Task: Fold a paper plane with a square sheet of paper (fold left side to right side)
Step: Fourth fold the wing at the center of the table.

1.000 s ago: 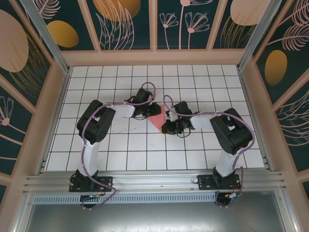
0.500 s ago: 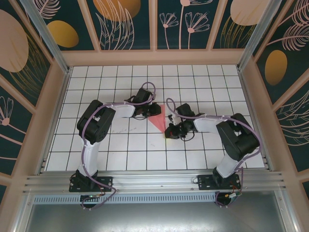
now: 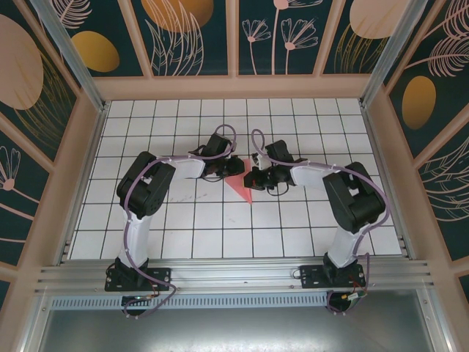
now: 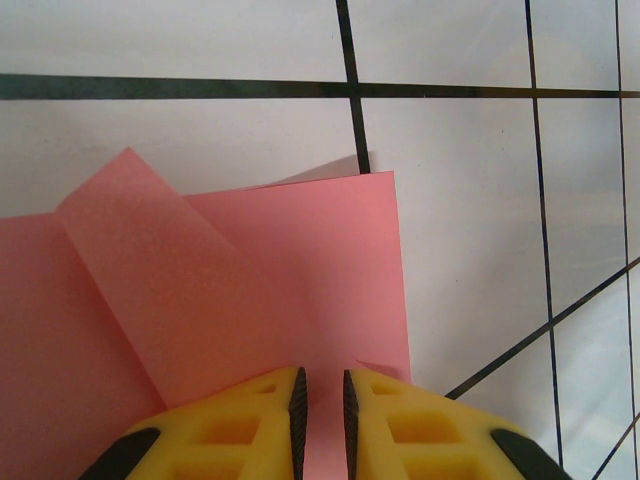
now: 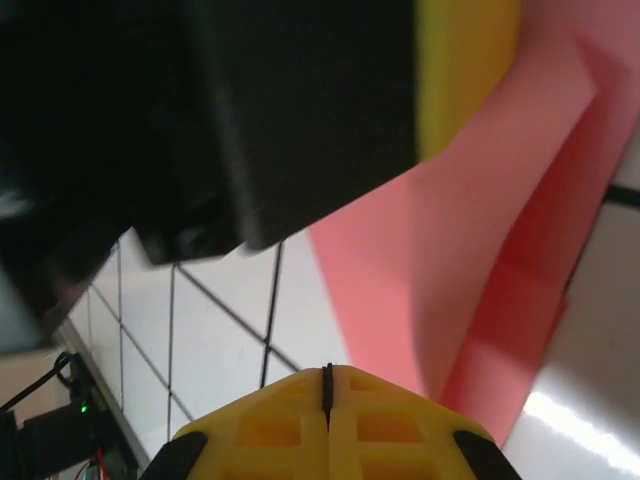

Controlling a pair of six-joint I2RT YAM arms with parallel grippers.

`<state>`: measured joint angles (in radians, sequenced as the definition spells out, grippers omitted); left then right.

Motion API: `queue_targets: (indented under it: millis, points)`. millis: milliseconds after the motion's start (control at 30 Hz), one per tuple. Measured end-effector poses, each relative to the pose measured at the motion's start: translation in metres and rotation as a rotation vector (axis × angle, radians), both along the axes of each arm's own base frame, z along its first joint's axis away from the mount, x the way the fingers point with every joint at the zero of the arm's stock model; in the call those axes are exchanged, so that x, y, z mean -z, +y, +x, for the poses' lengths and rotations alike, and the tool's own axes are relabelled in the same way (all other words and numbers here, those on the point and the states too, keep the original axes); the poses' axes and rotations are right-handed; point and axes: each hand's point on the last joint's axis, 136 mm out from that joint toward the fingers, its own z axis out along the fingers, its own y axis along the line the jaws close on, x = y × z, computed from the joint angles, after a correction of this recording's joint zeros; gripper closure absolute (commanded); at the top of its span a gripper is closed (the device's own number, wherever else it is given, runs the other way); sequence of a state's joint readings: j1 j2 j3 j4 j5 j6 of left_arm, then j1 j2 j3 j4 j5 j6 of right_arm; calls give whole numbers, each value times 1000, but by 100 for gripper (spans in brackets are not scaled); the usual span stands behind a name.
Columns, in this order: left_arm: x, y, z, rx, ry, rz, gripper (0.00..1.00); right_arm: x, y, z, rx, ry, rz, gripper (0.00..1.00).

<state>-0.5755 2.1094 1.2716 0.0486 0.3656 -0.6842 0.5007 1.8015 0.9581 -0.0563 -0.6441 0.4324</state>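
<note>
One thin, floppy, tear-prone sheet of paper (image 3: 240,185), creased to a point, lies on the table (image 3: 183,220) between left gripper (image 4: 322,378) (fingers nearly together over it, grip unclear) and right gripper (image 5: 327,372) (closed, empty); likely slides easily, best pinched at an edge.

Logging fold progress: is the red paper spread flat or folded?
Folded. The square sheet of paper shows an overlapping flap and from above tapers to a point.

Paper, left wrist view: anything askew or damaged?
The folded flap on the red paper lies at a slant, and its corner pokes past the sheet's top edge. There is a small wrinkle beside the left gripper. No tear visible.
</note>
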Motion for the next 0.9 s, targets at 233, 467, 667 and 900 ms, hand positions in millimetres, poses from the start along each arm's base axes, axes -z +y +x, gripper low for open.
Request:
queue_targets:
  millis: [233, 467, 667, 900]
  points:
    - [0, 0, 0, 1, 0, -2, 74, 28, -8, 6, 28, 35, -74, 100]
    - [-4, -3, 0, 9, 1, -10, 69, 34, -11, 6, 38, 40, -102, 100]
    - [-21, 6, 0, -10, -27, 19, 70, 34, -11, 7, 38, 37, -108, 100]
    - [-51, 5, -12, 24, -71, -46, 79, 35, -12, 6, 36, 31, -118, 100]
